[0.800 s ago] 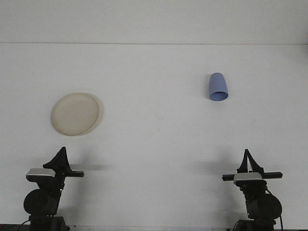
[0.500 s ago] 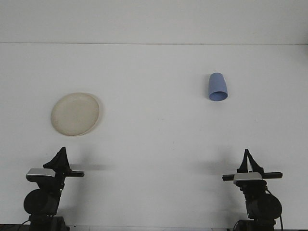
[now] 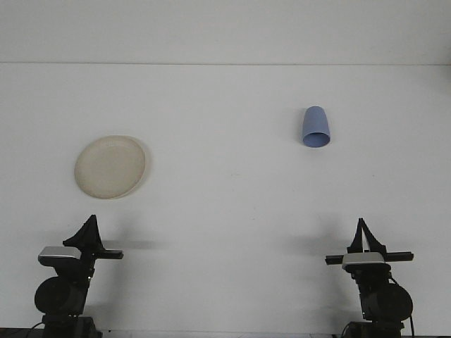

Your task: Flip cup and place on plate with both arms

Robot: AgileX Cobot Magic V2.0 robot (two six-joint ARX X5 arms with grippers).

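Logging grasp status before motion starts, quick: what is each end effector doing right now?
Left end effector: holding nothing; closed.
Right end effector: holding nothing; closed.

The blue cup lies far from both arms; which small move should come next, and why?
Probably the right end effector should reach forward toward the blue cup. The cup lies on its side on the right half of the table, nearer that arm, while the plate sits at the left.
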